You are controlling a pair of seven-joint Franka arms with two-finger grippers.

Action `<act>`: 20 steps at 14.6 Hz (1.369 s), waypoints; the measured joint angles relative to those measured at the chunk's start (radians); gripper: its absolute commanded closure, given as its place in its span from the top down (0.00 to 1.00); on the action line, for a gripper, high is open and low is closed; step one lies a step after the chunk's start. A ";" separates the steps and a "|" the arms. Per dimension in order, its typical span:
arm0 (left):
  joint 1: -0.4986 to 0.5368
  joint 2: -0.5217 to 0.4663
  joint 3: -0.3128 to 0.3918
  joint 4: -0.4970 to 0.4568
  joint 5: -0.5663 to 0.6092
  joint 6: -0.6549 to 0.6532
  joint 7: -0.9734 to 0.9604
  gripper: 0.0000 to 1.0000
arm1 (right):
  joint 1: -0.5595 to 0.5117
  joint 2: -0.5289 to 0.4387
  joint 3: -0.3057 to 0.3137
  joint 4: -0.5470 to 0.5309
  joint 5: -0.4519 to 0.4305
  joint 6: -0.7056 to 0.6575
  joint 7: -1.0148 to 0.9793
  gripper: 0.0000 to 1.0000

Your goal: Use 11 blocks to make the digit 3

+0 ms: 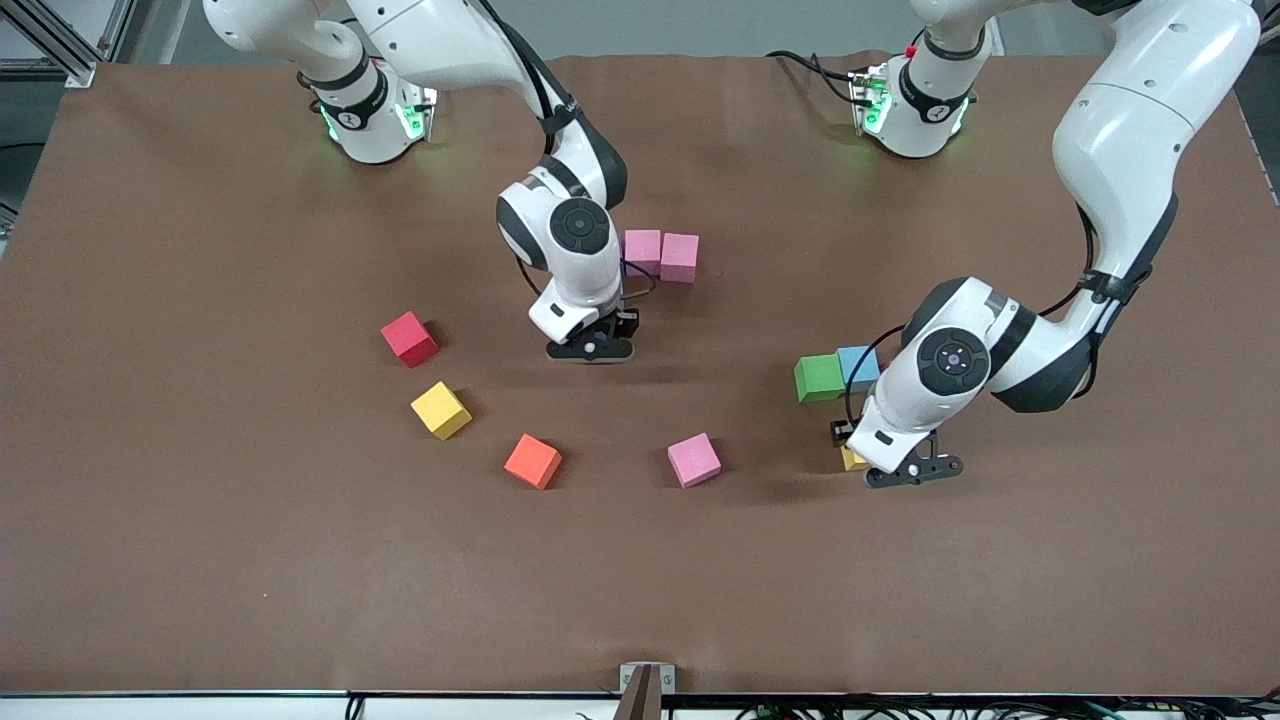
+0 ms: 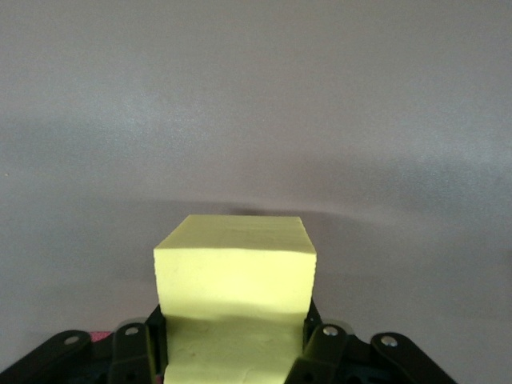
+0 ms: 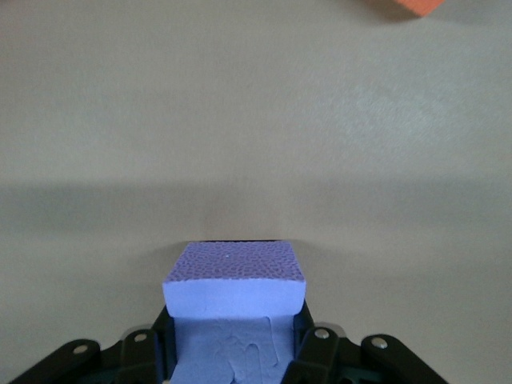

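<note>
Left hand (image 1: 905, 470) clamped on a yellow cube (image 2: 234, 276), low over the desk (image 1: 200, 550) toward the left arm's end, just by a green cube (image 1: 819, 378) and a blue cube (image 1: 858, 366) sitting touching. Right hand (image 1: 590, 345) clamped on a purple cube (image 3: 234, 280), low over the desk's middle, close to two pink cubes (image 1: 660, 254) lying side by side and touching. Scattered apart nearer the front edge: a red cube (image 1: 408, 338), a second yellow cube (image 1: 440, 409), a third pink cube (image 1: 694, 460), plus the orange cube (image 1: 532, 461), no part of the figure.

Digit barely begun, by the look of it; only the pink pair and the touching green and blue cubes read as possible bars. Best carried level and set down flush, face to face with a neighbour, edges square, no gap. Pressed gently, being foam, then released straight up to avoid dragging it askew. Worth keeping the two arms from crowding one spot.
</note>
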 measured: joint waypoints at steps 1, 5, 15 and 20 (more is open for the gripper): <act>0.000 0.000 0.000 0.000 0.000 0.000 0.000 0.44 | 0.005 0.000 0.000 -0.007 -0.002 0.004 0.000 0.08; 0.000 0.000 0.000 0.000 0.000 0.000 0.000 0.44 | 0.018 -0.001 0.000 -0.023 -0.003 0.023 -0.001 0.08; -0.001 0.000 -0.003 0.001 0.000 0.000 -0.014 0.44 | 0.034 -0.015 0.000 -0.051 -0.005 0.044 -0.003 0.08; -0.005 0.000 -0.035 0.000 0.000 -0.004 -0.083 0.44 | 0.040 -0.024 0.001 -0.065 -0.005 0.047 -0.003 0.08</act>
